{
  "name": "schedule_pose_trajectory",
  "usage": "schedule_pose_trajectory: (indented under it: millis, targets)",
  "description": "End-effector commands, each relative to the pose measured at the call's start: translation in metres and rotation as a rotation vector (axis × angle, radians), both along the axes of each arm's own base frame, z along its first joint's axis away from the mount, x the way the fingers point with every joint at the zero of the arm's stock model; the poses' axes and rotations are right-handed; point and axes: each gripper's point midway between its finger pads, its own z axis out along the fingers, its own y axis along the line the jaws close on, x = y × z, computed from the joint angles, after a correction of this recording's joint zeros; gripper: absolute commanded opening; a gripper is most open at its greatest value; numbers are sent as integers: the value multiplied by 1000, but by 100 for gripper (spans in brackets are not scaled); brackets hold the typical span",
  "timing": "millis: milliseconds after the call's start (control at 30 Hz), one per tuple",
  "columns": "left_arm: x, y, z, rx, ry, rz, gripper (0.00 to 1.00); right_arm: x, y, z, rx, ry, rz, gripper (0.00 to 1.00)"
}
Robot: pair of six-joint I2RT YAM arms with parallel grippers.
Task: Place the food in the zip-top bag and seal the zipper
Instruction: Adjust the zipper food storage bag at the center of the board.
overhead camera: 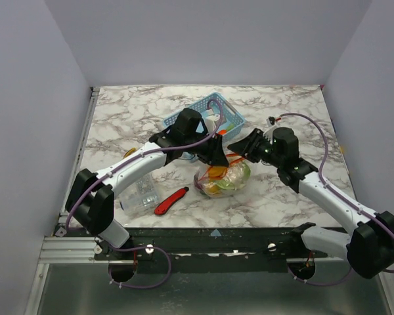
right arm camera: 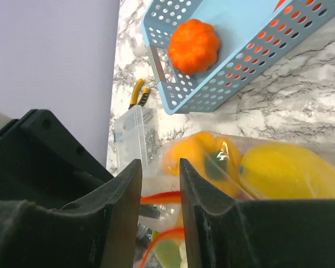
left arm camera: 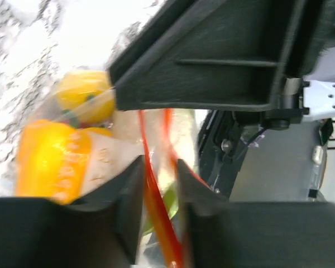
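The clear zip-top bag [overhead camera: 221,178] lies at the table's middle, holding yellow, orange and green food. In the left wrist view a yellow piece [left arm camera: 84,95] and an orange piece [left arm camera: 47,159] show through it. My left gripper [overhead camera: 218,159] [left arm camera: 159,164] stands at the bag's mouth, jaws narrowly apart with the orange-red zipper [left arm camera: 153,195] running between them. My right gripper [overhead camera: 236,146] [right arm camera: 160,164] faces it from the right, jaws narrowly apart around the zipper [right arm camera: 162,197], whose two strips are spread there. An orange pumpkin [right arm camera: 194,46] sits in the blue basket [right arm camera: 240,67].
The blue lattice basket [overhead camera: 184,118] stands just behind the bag. A clear ridged box [overhead camera: 141,190] and a red utility knife [overhead camera: 171,201] lie at the front left. Yellow-handled pliers [right arm camera: 138,92] lie behind the box.
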Motion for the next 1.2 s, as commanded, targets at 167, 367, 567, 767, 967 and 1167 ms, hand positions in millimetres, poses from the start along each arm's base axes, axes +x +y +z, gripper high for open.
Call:
schedule_pose_trajectory:
  millis: [167, 367, 567, 767, 967, 1167]
  targets:
    - [41, 21, -13, 110, -15, 133, 0, 17, -25, 48, -200, -168, -17, 36]
    - [51, 32, -5, 41, 58, 110, 0, 32, -61, 64, -327, -334, -108, 60]
    - [60, 40, 6, -46, 154, 80, 0, 19, -67, 84, -165, -619, 2, 68]
    - [63, 45, 10, -87, 199, 65, 0, 11, -85, 48, 50, -580, 203, 63]
    - [62, 43, 8, -92, 233, 47, 0, -11, -85, 26, 253, -583, 423, 58]
    - [60, 42, 14, -112, 238, 42, 0, -18, -77, 26, 219, -631, 458, 60]
